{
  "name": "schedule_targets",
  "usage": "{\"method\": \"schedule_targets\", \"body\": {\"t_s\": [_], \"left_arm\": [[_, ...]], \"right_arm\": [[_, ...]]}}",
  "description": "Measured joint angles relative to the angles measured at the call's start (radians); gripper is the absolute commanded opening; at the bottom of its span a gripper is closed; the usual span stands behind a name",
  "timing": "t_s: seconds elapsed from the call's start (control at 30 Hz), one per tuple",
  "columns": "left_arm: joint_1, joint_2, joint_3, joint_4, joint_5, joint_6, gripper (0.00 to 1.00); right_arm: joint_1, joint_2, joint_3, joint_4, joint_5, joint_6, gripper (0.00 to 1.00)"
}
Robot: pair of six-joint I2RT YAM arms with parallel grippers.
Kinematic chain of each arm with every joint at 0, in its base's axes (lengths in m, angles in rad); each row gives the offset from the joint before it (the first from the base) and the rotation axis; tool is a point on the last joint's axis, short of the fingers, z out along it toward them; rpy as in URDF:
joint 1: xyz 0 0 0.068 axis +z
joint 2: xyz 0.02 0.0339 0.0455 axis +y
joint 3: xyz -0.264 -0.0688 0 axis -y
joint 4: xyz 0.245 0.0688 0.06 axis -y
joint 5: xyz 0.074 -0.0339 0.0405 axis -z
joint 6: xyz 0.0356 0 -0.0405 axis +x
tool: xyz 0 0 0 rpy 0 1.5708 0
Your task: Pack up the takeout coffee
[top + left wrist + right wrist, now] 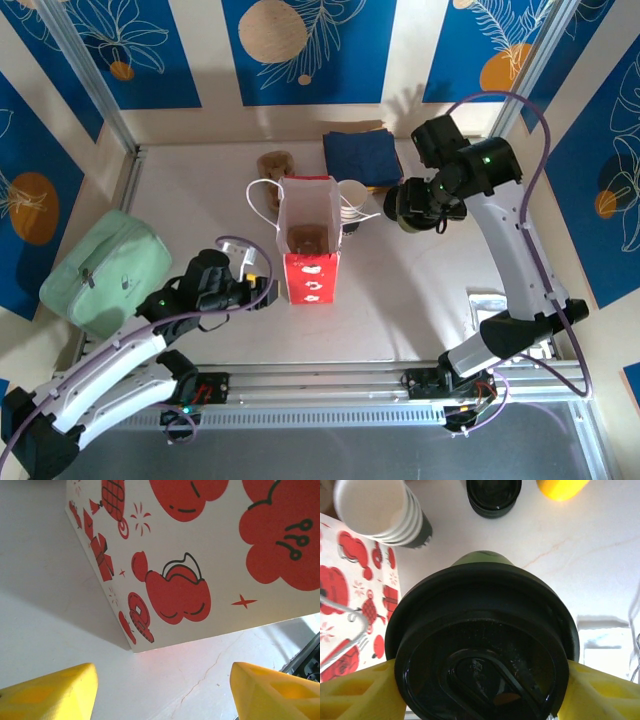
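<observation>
**Progress.** The task is under way but not complete. The takeout coffee (482, 595), closed with a black lid (480, 670), is outside the bag and held by the right gripper (480, 692). The gripper's yellow fingers (355, 692) press on opposite sides of the lid's rim. The cup sits squarely between the jaws, with its lid towards the wrist camera and its body pointing away. Lidding appears done, and placing the cup in the bag remains.

**Position.** The paper bag (310, 272) stands upright with its mouth open, to the right gripper's left and apart from it. In the wrist view, the bag's red-printed wall shows at the lower left of the held cup. A brown item (305, 238) lies at the bottom of the bag, and its identity cannot be determined. Ahead of the right gripper stand a stack of spare cups (372, 507) and some spare lids (493, 495), near one another.

**Left arm.** The left gripper (162, 692) has its jaws wide apart with nothing between them. The bag's lower corner is just ahead of it, clear of both fingers. In the inspector's judgement, this gripper is placed to steady the bag while the cup goes in.
</observation>
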Motion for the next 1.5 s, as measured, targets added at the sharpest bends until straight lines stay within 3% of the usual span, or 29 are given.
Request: {"method": "schedule_targets", "body": {"t_s": [0.33,0.8,1.13,1.5], "left_arm": [[-0.078,0.094,0.000,0.070,-0.022,0.011,0.70],[-0.179,0.214,0.002,0.206,-0.024,0.048,0.69],[-0.186,0.227,0.002,0.242,-0.024,0.052,0.69],[-0.192,0.163,0.002,0.216,-0.058,0.067,0.70]], "right_arm": [[0.156,0.068,0.267,-0.010,0.013,0.019,0.68],[0.344,0.202,0.488,-0.010,0.010,0.035,0.68],[0.462,0.254,0.477,-0.010,-0.051,0.063,0.67],[0.494,0.410,0.423,-0.010,-0.057,0.093,0.66]]}}
